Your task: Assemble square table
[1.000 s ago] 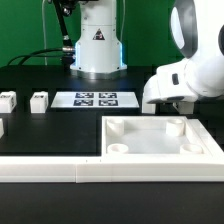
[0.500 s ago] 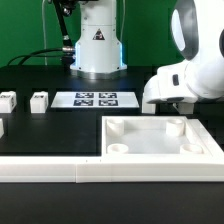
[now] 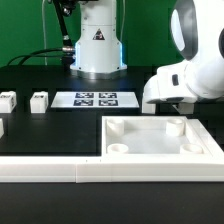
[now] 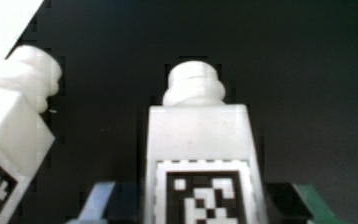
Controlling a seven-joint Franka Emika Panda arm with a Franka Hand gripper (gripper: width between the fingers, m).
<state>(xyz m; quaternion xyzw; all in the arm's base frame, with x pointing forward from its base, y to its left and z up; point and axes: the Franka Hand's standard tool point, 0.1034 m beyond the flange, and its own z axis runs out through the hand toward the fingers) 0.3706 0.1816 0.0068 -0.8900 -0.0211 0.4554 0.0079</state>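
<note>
The square table's white top (image 3: pixel 160 140) lies rim up near the front of the table, with round sockets in its corners. My gripper (image 3: pixel 180 108) hangs just behind the top's far rim, on the exterior view's right. In the wrist view a white table leg (image 4: pixel 201 140) with a black-and-white tag lies between my gripper's (image 4: pixel 201 205) fingers. The two fingers press close against its sides. A second leg (image 4: pixel 19 110) lies beside it. Two more legs (image 3: pixel 39 101) (image 3: pixel 7 101) lie on the exterior view's left.
The marker board (image 3: pixel 95 99) lies flat in front of the robot's base (image 3: pixel 98 45). A long white border rail (image 3: pixel 100 171) runs along the table's front edge. Another white part (image 3: pixel 2 127) shows at the exterior view's left edge.
</note>
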